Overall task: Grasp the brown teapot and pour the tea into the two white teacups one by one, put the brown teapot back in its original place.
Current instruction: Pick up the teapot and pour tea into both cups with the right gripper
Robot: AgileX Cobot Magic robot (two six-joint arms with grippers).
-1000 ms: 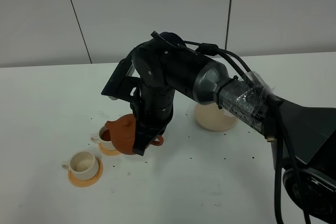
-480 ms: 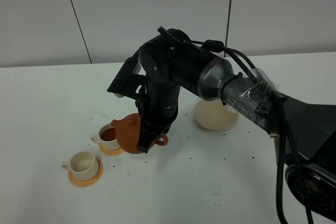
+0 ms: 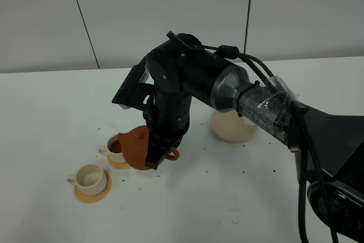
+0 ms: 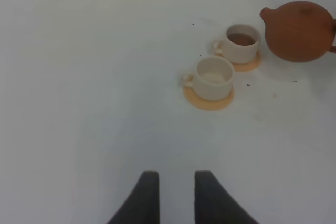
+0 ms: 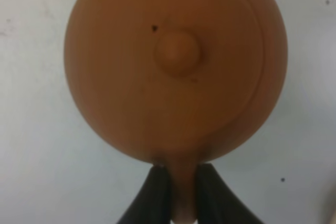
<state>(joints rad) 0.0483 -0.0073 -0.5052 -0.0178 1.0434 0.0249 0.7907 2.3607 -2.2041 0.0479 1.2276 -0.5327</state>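
Gripping the brown teapot [image 3: 134, 146] by its handle, your right claw [image 5: 181, 177] holds it left of centre, spout beside the tea-filled teacup [image 3: 114, 147]. Your left claw [image 4: 176, 195] hangs above the white worktop [image 4: 79, 77], fingers slightly apart.

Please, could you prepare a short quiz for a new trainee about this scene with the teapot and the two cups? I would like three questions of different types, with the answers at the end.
1. True or false: the right claw grips the brown teapot by its handle.
2. Which cup holds brown tea? A) the white teacup next to the teapot; B) the one farther from the teapot; C) both.
3. Fill in the blank: the left claw stands ___, with nothing between its fingers.

Key: 1 true; 2 A; 3 open.
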